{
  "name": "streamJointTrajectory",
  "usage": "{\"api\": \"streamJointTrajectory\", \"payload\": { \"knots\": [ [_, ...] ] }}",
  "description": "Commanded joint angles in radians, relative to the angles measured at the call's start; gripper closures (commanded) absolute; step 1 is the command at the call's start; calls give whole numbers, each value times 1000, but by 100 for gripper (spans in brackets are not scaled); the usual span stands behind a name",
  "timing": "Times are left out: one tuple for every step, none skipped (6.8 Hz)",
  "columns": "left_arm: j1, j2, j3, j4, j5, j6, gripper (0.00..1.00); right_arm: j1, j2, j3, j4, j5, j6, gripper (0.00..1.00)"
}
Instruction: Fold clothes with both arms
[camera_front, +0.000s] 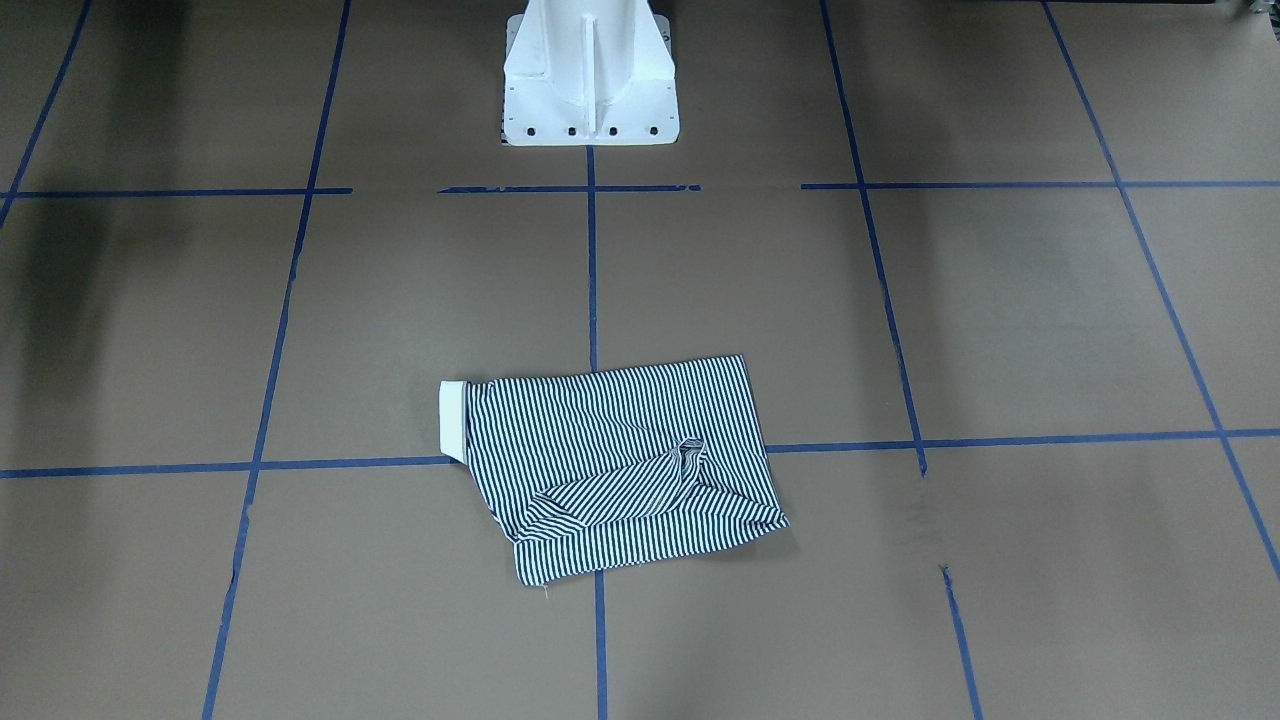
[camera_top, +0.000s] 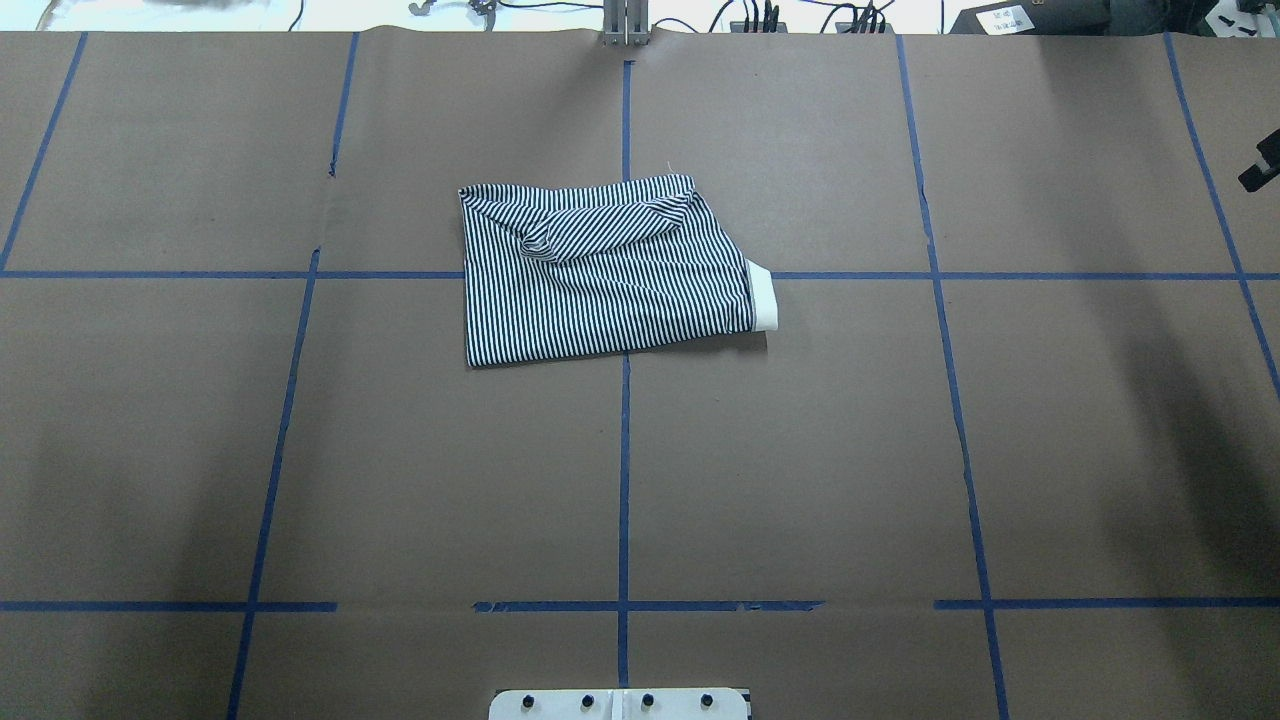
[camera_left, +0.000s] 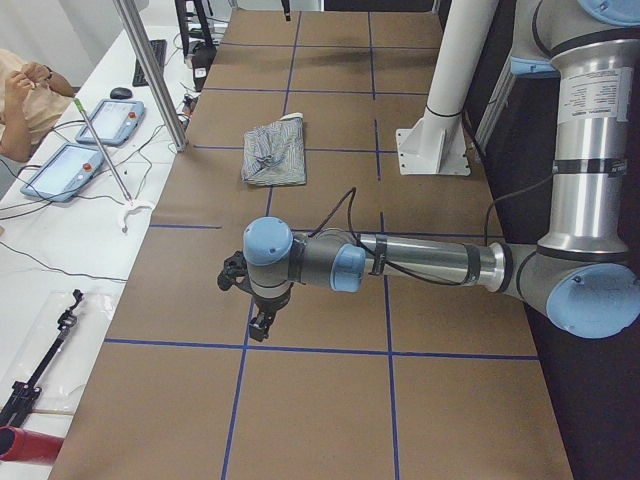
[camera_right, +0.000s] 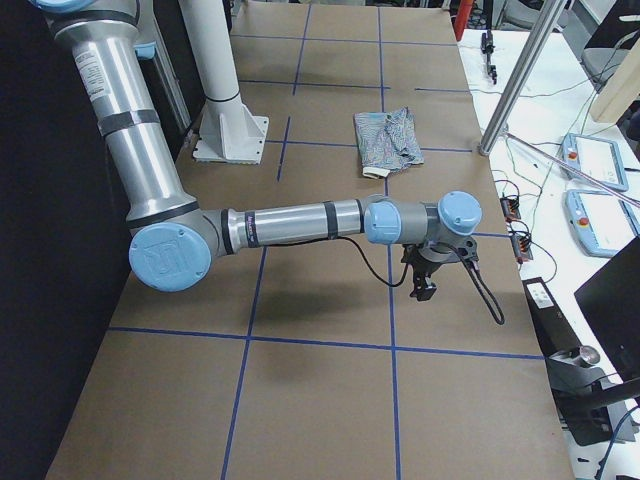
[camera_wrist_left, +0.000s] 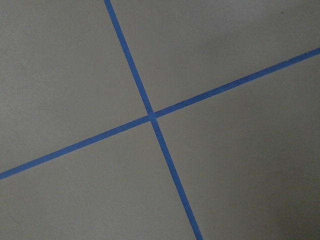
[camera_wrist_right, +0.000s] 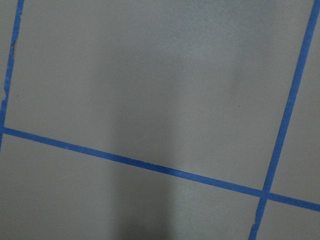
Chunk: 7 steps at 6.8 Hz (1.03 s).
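While polo shirt (camera_top: 610, 290) lies folded, left hand (camera_left: 262, 324), cannot tell spread, right hand (camera_right: 424, 291), spread open

Striped polo shirt (camera_front: 610, 460): folded to rough rectangle, flat at middle of table (camera_front: 1000, 300); cream collar (camera_front: 452, 418) protruding at one end; rumpled fold on top. Left arm (camera_left: 420, 262), right arm (camera_right: 300, 222): well apart from it.

One polo shirt (camera_front: 610, 470), two arms (left arm (camera_left: 430, 262), right arm (camera_right: 290, 222), each seen from a table end), one white pedestal (camera_front: 590, 70).

Silver arms (camera_left: 430, 262), light-blue joint caps (camera_left: 268, 242)
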<state>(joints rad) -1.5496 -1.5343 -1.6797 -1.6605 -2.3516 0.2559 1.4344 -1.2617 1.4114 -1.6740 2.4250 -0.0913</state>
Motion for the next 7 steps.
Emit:
{"api": "streamJointTrajectory", "payload": {
  "knots": [
    [0, 0, 2, -1, 3, 6, 0, -6, -7, 14, 26, -67, -7, 0],
    [0, 0, -3, -1, 3, 8, 0, -6, -5, 26, 27, -101, -7, 0],
    [0, -1, -3, -2, -4, 8, 0, -6, -7, 40, 25, -122, -7, 0],
    [0, 0, -2, -4, -5, 6, 0, -6, -7, 40, 25, -122, -4, 0],
    [0, -1, -3, -4, 0, 3, 0, -5, -21, 53, 25, -112, -5, 0],
    [-1, 0, -3, -4, 3, 3, 0, -6, -66, 105, 25, -113, -2, 0],
    [-6, 6, -8, -4, 3, 3, 0, -11, -71, 124, 25, -113, -2, 0]
  ]
}}
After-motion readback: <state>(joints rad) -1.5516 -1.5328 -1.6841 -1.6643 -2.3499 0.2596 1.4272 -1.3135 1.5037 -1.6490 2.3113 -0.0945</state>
